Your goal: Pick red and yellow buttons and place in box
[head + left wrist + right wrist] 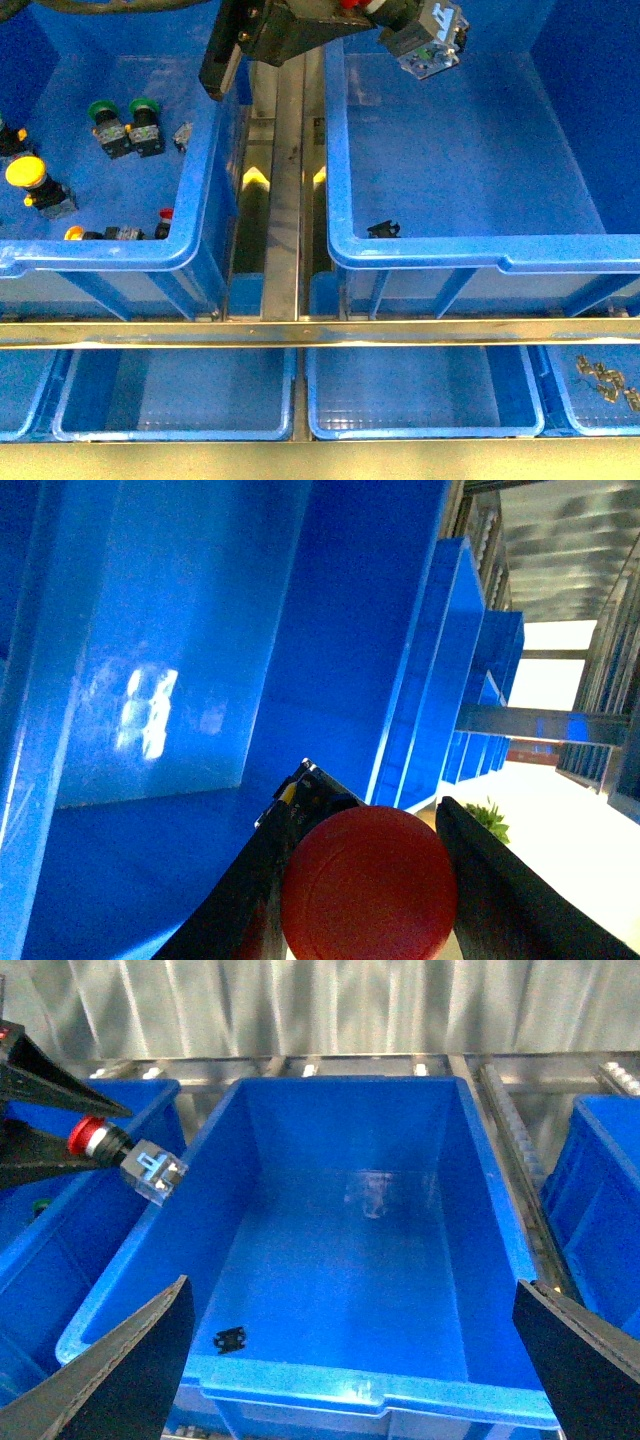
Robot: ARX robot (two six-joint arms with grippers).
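My left gripper (pixel 385 15) is shut on the red button (pixel 432 40) and holds it in the air over the far left corner of the box (pixel 480 250). In the left wrist view the wide red cap (pixel 368 880) sits between the two dark fingers (pixel 500 880), with the box's blue wall (pixel 200 630) beyond. The right wrist view shows the red button (pixel 95 1135) with its clear block above the box rim (pixel 380 1390). My right gripper (pixel 350 1285) is open and empty. The yellow button (pixel 27 177) lies in the left bin.
The left bin (pixel 205 200) also holds two green push-buttons (pixel 100 112), a small red switch (pixel 165 213) and a small yellow one (pixel 73 233). A small black part (pixel 384 229) lies on the box floor. A metal rail (pixel 285 180) separates the bins. Shallow trays (pixel 180 400) sit below.
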